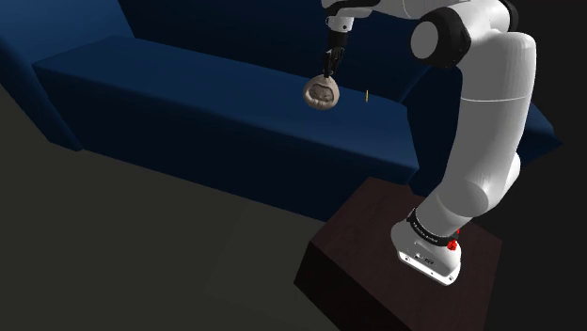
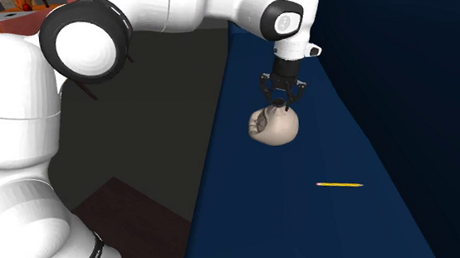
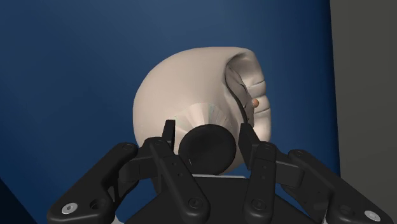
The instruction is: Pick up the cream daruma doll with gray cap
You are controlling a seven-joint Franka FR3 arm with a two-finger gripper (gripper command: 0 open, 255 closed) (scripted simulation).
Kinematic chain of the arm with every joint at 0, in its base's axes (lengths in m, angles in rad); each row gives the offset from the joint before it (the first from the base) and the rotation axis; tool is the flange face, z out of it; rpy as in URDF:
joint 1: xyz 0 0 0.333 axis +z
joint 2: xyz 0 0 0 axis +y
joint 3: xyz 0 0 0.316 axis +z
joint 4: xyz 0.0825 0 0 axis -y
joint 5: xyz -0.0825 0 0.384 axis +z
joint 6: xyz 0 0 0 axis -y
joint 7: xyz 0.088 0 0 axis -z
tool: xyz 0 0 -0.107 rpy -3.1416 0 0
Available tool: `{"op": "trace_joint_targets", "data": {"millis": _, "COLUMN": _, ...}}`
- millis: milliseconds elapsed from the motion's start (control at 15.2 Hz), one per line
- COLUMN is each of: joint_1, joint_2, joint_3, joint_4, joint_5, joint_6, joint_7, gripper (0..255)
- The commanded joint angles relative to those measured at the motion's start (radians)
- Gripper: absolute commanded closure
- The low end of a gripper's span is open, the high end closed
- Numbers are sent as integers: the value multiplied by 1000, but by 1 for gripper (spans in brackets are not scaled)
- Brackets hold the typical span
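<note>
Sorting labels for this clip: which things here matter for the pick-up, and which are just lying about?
Job: cream daruma doll, its dark cap clasped by the gripper.
Lying about: thin yellow stick on the blue sofa; the dark stand.

Daruma doll point(image 3: 184, 83): smooth cream body, soft matt sheen; cap point(image 3: 207, 147) smooth, dark, matt. Sofa point(image 1: 188, 103) beneath the doll: plain matt blue. Stand point(image 1: 367, 235): dark wood grain.

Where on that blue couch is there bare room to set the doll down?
The blue sofa seat is bare along the long stretch on the shoulder view's left of the doll. The other side is tighter: a yellow pencil lies there.
</note>
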Motion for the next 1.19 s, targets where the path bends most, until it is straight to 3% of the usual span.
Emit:
{"op": "trace_joint_targets", "data": {"millis": 0, "joint_1": 0, "joint_2": 0, "joint_3": 0, "joint_4": 0, "joint_5": 0, "joint_6": 0, "joint_7": 0, "gripper": 255}}
{"op": "trace_joint_targets", "data": {"millis": 198, "joint_1": 0, "joint_2": 0, "joint_3": 0, "joint_4": -1, "joint_5": 0, "joint_6": 1, "joint_7": 0, "gripper": 255}}
{"op": "trace_joint_targets", "data": {"millis": 1122, "joint_1": -19, "joint_2": 2, "joint_3": -4, "joint_4": 192, "joint_5": -3, "joint_6": -188, "joint_7": 15, "gripper": 255}}
